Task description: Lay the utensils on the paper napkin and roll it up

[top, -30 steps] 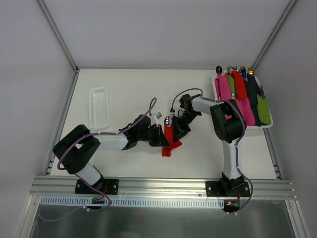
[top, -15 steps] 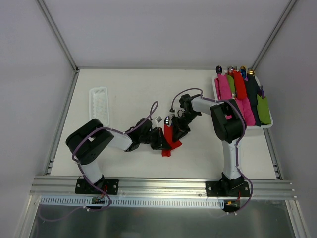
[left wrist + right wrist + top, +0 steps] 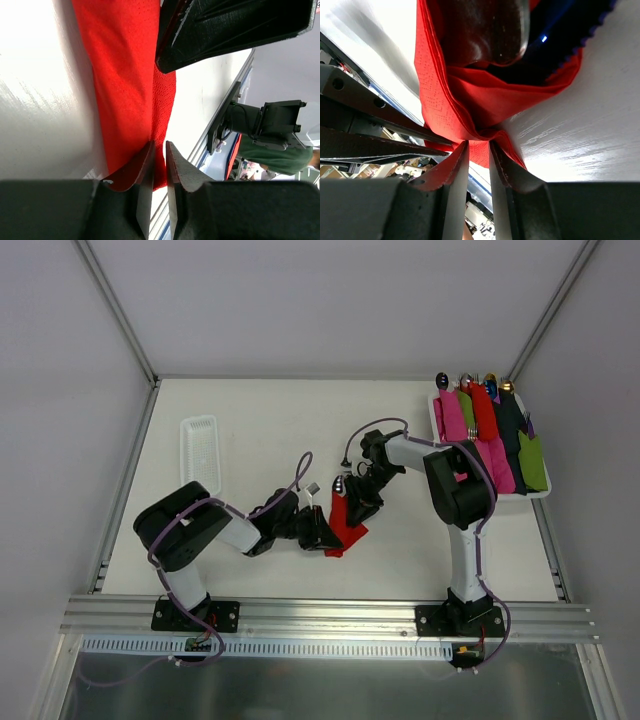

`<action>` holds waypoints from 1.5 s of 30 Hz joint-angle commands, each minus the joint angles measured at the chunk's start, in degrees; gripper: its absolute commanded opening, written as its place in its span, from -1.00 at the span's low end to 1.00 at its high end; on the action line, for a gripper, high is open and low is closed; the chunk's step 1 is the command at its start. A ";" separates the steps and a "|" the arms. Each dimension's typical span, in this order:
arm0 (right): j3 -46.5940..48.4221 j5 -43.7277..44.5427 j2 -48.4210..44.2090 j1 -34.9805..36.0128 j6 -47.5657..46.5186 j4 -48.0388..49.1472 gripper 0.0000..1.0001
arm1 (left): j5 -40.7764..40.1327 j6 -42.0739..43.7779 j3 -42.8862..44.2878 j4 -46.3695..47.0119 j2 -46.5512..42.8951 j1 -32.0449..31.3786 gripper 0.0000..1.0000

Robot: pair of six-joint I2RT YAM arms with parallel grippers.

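**tinker_jo:** ok so where is it in the task? Starting from the near side: the left gripper (image 3: 318, 531) is down low on the table (image 3: 250, 410), right at the near end of the paper napkin (image 3: 347, 522).

**servo_dan:** yeah, its wrist view shows the fingers (image 3: 144, 172) closed almost together with a bit of red edge at their tips. So it's opening slightly at the napkin, not clamped.

**tinker_jo:** and the napkin sits mid-table between the two arms, bunched into a narrow folded strip, not flat. The right gripper (image 3: 357, 502) meets it from the far side.

**servo_dan:** same deal there. On the right wrist cam those fingers (image 3: 452, 170) are part open at a gathered fold of red. Above the fingers there's a shiny spoon-like bowl, so the utensils (image 3: 492, 30) are inside the wrap. From the top only a silver tip pokes out the far end. How many pieces are in there, can't tell.

**tinker_jo:** so placing looks done, I'd call this mid-roll.

**servo_dan:** agreed. The next move imo needs both arms turning the strip together while pinching it. Otherwise the thin paper could tear or the cutlery could slide out the open end.

**tinker_jo:** further back there's the white tray (image 3: 200, 452) on the left, well apart. Far right there's a bundle tray (image 3: 433, 412) full of rolled napkins: pink, green, red, dark.
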 commanded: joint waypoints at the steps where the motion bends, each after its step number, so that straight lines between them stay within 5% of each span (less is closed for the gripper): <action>1: -0.09 9.34 0.16 0.29 -3.12 2.33 -0.46 | 2.21 0.58 -2.00 -0.06 1.06 0.06 -0.67; 15: 2.02 -6.66 -11.27 -0.33 1.71 6.72 -0.49 | 2.92 -3.47 -4.81 8.75 7.75 1.20 -0.99; 29: -1.24 -12.11 -0.82 1.52 7.16 15.60 -0.51 | 3.27 -2.50 -3.85 7.95 7.84 1.29 -0.98; 36: -1.32 -9.57 3.23 1.52 6.90 15.43 -0.53 | 4.32 -0.05 -3.67 6.63 5.73 1.20 -0.92; 45: -0.53 -6.31 3.93 1.69 5.76 14.20 -0.59 | 6.08 2.33 -5.08 4.79 -4.54 0.68 -0.57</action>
